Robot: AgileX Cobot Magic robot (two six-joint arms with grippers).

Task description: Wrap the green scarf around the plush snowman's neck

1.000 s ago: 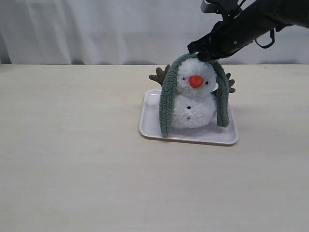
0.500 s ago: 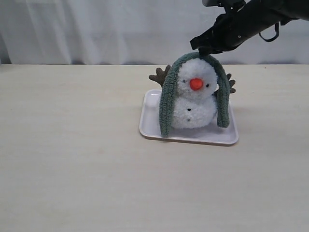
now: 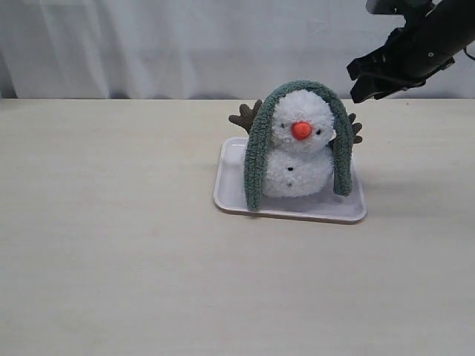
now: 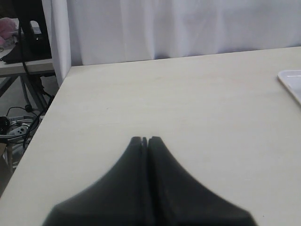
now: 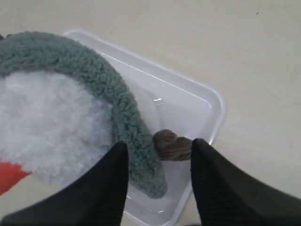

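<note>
A white tray [image 3: 231, 185] sits on a pale table [image 3: 111, 259], slightly right of centre; a white curtain [image 3: 148, 44] hangs behind.

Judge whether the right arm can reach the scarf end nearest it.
Probably yes: the right end effector hovers open above that side, with nothing between it and the green scarf.

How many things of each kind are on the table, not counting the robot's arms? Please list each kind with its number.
Plush toys: 1, the plush snowman, standing on the tray
Scarves: 1, the green scarf, draped over the snowman's head with both ends hanging down
Trays: 1, the white tray
Total: 3
</note>
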